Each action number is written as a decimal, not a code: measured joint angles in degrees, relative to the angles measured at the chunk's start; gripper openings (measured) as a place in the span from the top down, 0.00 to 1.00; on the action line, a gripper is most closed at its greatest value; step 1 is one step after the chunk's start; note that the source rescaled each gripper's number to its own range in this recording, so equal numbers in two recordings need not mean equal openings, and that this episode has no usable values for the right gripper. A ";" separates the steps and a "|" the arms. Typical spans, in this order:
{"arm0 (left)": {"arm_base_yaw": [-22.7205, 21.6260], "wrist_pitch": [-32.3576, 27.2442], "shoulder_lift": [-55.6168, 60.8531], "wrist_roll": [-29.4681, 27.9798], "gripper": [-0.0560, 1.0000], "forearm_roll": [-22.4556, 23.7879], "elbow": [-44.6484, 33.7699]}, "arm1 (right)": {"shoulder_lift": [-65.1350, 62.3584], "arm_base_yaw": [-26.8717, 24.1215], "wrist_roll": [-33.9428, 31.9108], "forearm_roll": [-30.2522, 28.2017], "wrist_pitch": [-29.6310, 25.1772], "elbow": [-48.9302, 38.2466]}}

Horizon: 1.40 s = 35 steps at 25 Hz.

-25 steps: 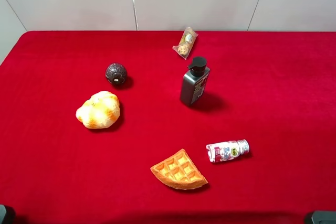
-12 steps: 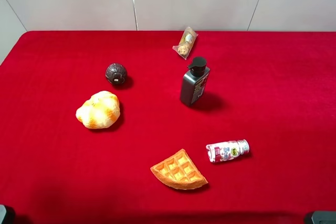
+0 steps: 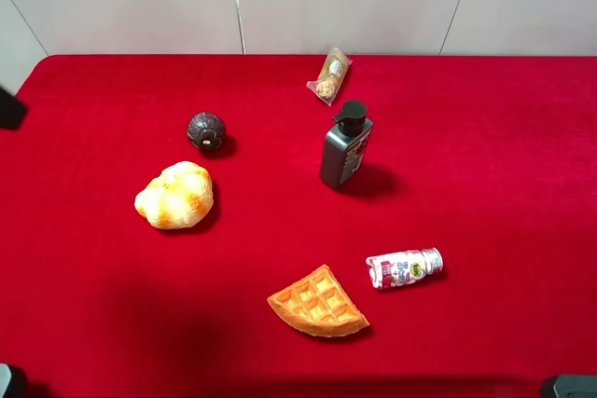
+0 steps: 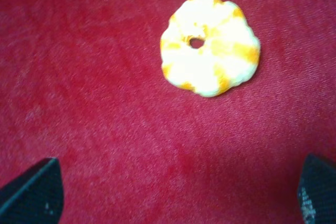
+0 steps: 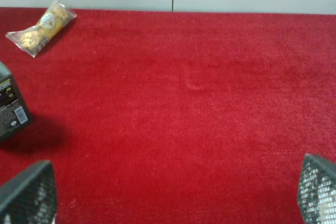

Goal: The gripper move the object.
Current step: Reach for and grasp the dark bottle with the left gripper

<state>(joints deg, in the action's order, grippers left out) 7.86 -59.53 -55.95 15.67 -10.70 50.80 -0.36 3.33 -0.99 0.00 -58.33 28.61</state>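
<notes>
Your pump bottle (image 3: 344, 147) stands upright on the red surface (image 3: 485, 156), a little right of the middle and nearer the far edge than the near one. Its long axis runs straight up, with the black pump top uppermost. The spout's direction is too small to make out. A dark label of small print covers the face turned toward the near right corner. You cannot read any of it from the high camera. The right wrist view catches one lower corner of the bottle (image 5: 10, 107), where a barcode and some fine print show, also unreadable.

Just beyond the bottle, close to the far edge, lies a clear candy packet (image 3: 329, 76) with a round gold sticker, its writing illegible. A dark brown ball (image 3: 206, 130) sits well apart toward the left edge, and a bread roll (image 3: 174, 195) lies nearer you than the ball. Toward the near edge are a waffle wedge (image 3: 318, 303) and, just beside it, a small white-pink bottle (image 3: 404, 267) on its side, cap toward the right edge, its printed label unreadable.

Your left gripper (image 4: 176, 195) hangs to the left of the bread roll, jaws spread wide and gripping nothing. Your right gripper (image 5: 173, 195) is likewise wide apart and empty, over bare cloth.
</notes>
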 joint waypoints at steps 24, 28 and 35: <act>21.44 -3.29 -33.77 -4.70 0.18 0.02 31.47 | 0.00 0.00 0.00 0.00 -0.05 0.00; 24.14 -4.76 -37.98 -5.70 0.18 0.02 36.60 | 0.00 0.00 0.00 0.00 -0.05 0.00; 29.96 -7.59 -47.71 -7.10 0.18 0.28 47.57 | 0.00 0.00 0.00 0.00 -0.05 0.00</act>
<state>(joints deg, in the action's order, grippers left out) 37.82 -67.12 -103.66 8.57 -10.42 98.37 -0.36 3.33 -0.99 0.00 -58.38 28.61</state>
